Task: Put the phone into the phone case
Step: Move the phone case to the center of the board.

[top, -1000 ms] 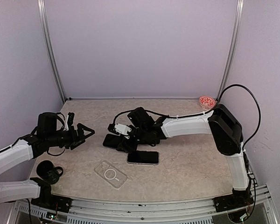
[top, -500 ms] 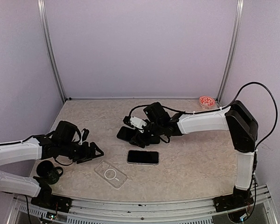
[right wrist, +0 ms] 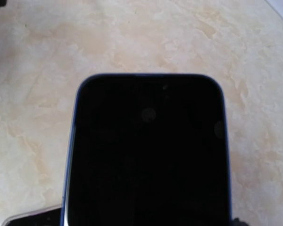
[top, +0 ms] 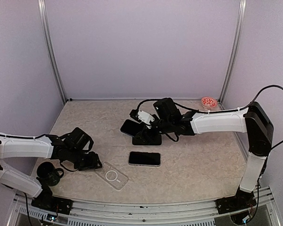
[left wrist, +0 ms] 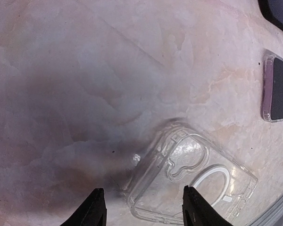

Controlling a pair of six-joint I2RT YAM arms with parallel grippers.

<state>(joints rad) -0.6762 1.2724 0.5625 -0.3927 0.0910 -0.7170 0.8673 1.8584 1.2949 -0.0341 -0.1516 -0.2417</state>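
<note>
My right pincer (top: 144,134) grasps a dark, blue-edged phone (right wrist: 146,155). My left pincer (left wrist: 144,214) hangs parted over the clear phone case (left wrist: 193,183).

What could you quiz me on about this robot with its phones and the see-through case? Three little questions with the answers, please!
1. True or false: the clear case lies flat on the table.
2. Pick one: the right claw is holding A) a cup, B) a phone, C) nothing at all.
3. Fill in the gap: the left claw, down by one end of the clear case, has its jaws ___.

Key: 1 true. 2 B. 3 open.
</note>
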